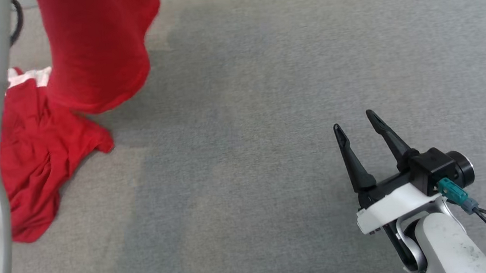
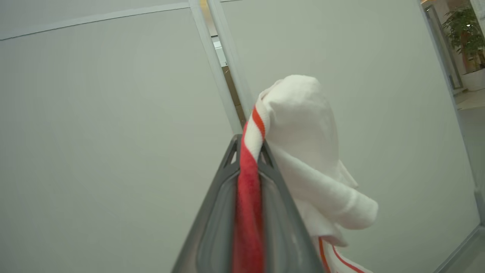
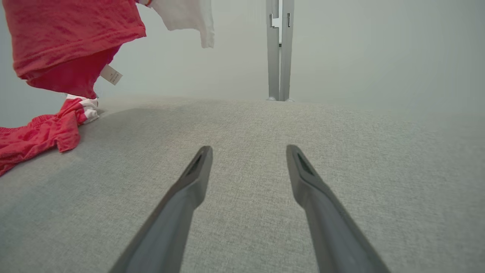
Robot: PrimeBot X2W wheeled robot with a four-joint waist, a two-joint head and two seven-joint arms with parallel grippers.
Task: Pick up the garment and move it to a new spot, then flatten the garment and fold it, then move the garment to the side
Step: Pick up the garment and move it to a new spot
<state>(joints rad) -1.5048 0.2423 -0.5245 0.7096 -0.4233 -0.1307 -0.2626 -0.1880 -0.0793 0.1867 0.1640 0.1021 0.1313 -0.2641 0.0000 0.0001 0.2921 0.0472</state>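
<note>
Garment (image 1: 97, 57), upper left of frame: red knit with white trim, hung wholly in the air, another red garment heaped on the grey tabletop (image 1: 265, 85). It is judged soft, light, limp; a trimmed edge is best taken. Left fingers (image 2: 216, 212) are clenched on the trim. Right fingers (image 1: 354, 161), lower right, are spread wide, nothing held.

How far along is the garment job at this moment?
Done: the left gripper has its jaws shut on the red garment. In hand: the lift, with its lower part hanging clear of the grey surface. Left: relocating, flattening, folding, moving aside. The right gripper is open, empty.
</note>
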